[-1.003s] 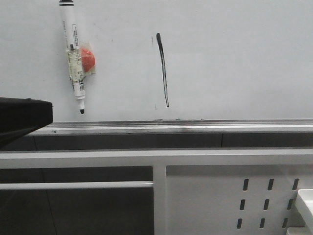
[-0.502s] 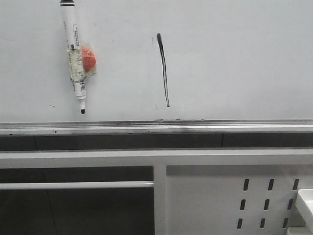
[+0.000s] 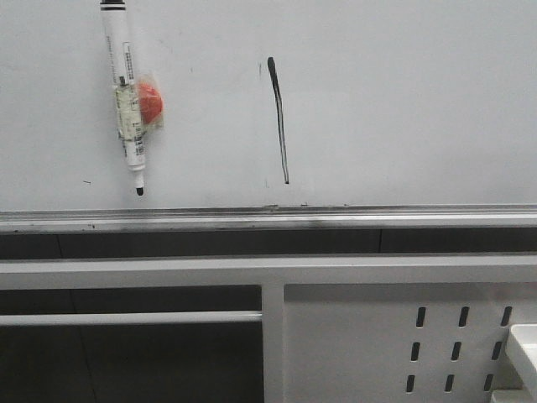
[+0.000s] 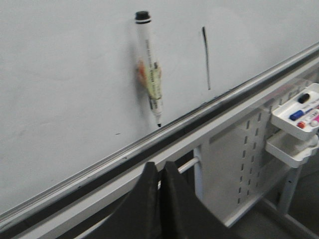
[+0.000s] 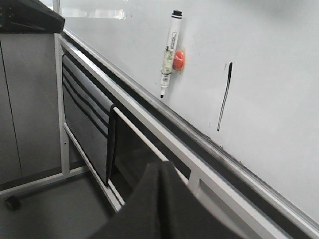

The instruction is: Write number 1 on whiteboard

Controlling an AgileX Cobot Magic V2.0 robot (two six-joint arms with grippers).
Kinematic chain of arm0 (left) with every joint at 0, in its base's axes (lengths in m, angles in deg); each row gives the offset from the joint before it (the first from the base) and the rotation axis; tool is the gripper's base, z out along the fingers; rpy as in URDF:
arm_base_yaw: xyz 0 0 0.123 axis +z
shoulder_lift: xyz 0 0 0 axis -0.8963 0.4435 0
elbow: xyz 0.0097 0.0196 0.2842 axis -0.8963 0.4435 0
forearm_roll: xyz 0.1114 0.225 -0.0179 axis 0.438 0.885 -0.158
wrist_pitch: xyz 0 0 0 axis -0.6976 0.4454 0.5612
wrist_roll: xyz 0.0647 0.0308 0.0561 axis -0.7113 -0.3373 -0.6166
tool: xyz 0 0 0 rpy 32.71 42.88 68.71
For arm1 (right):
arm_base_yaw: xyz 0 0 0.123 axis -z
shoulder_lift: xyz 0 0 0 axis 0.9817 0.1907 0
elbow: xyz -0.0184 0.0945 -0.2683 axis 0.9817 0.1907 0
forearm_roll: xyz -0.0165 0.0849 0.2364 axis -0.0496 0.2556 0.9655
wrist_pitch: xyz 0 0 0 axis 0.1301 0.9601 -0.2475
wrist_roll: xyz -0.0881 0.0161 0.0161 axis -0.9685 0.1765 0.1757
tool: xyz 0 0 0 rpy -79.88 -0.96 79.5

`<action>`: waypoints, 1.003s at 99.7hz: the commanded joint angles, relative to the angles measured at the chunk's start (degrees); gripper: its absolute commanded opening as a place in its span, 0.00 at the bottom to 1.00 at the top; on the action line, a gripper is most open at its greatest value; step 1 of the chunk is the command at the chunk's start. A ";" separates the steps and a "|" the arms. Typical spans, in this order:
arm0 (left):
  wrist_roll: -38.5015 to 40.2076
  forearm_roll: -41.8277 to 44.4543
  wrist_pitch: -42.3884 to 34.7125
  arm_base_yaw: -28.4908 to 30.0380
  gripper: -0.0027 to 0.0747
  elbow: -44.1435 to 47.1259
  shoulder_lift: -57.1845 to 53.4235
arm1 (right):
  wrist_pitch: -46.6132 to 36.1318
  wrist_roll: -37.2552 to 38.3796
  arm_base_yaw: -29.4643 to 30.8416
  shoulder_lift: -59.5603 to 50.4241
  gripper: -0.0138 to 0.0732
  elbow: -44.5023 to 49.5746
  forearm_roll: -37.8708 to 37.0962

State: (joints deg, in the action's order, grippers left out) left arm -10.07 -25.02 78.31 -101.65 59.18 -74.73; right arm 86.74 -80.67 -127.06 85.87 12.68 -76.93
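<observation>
Left tool (image 4: 158,199): dark fingers pressed together, nothing between them, seen in its own wrist view and at the top left of the right wrist view.
Right tool (image 5: 162,199): dark fingers closed into one mass, holding nothing, seen only in its own wrist view.
Front view: neither arm shows.

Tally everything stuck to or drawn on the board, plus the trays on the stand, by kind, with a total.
Marker pen hanging on the whiteboard: 1
Orange magnet beside the pen: 1
Number 1 stroke: 1
White trays on the stand, stacked: 2
Total: 5
Small pens lie in the upper tray; too small to count.
</observation>
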 commanded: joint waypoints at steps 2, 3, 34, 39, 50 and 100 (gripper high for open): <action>0.68 0.62 -3.46 4.41 0.01 -1.93 -1.36 | -4.40 -0.09 0.36 0.44 0.08 -1.56 0.03; 0.68 0.62 -3.46 4.85 0.01 -1.93 -1.72 | -4.40 -0.09 0.36 0.44 0.08 -1.56 0.03; 0.68 -3.12 -3.59 28.38 0.01 1.40 -7.26 | -4.40 -0.09 0.36 0.44 0.08 -1.56 0.03; 0.68 -3.91 -3.59 31.88 0.01 2.10 -7.26 | -4.40 -0.09 0.36 0.44 0.08 -1.56 0.03; 0.68 -4.16 -3.59 36.96 0.01 3.70 -7.15 | -4.40 -0.09 0.36 0.44 0.08 -1.56 0.03; 0.68 -9.98 -10.74 39.93 0.01 15.52 -13.45 | -4.29 -0.09 0.36 0.44 0.08 -1.56 0.03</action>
State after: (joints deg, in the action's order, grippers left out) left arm -9.98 -33.88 71.94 -61.33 72.81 -86.89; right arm 86.74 -80.67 -127.06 85.87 12.68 -76.93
